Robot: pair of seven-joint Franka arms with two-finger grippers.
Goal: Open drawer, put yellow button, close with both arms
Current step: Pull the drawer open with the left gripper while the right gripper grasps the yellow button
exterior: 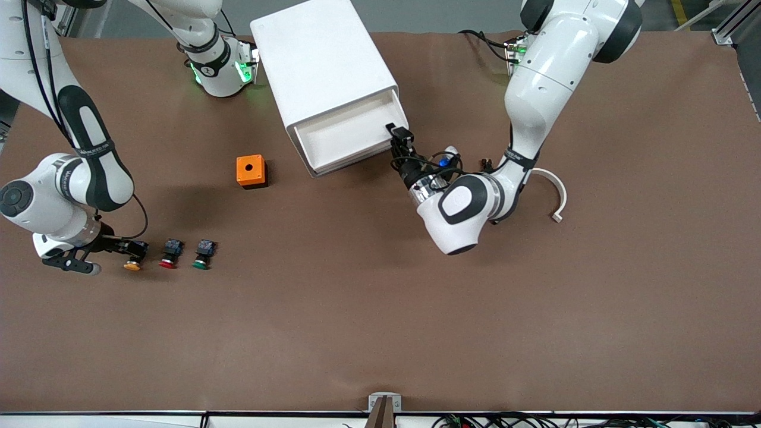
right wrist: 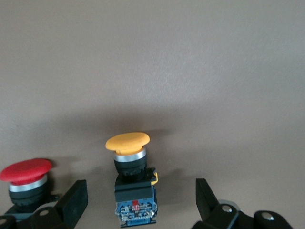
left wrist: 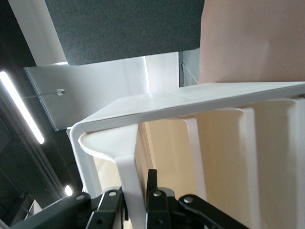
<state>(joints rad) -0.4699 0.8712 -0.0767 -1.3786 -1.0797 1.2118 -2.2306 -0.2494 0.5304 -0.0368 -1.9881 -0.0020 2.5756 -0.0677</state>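
The drawer [exterior: 348, 138], highest in the white cabinet [exterior: 321, 65], stands pulled out toward the front camera. My left gripper [exterior: 399, 141] is shut on the drawer's front wall at the corner toward the left arm's end; the left wrist view shows the white wall [left wrist: 190, 102] pinched in the left gripper [left wrist: 136, 202]. The yellow button [exterior: 132, 264] lies on the table toward the right arm's end. My right gripper [exterior: 134, 249] is open and low around it. In the right wrist view the yellow button [right wrist: 132, 179] lies between the fingers [right wrist: 74, 200] of the right gripper [right wrist: 140, 202], touching neither.
A red-capped button [exterior: 168, 255] and a green-capped button [exterior: 202, 254] lie in a row beside the yellow one; the red one [right wrist: 26, 179] is close to one right finger. An orange box [exterior: 251, 171] sits near the cabinet. A white curved piece [exterior: 562, 189] lies by the left arm.
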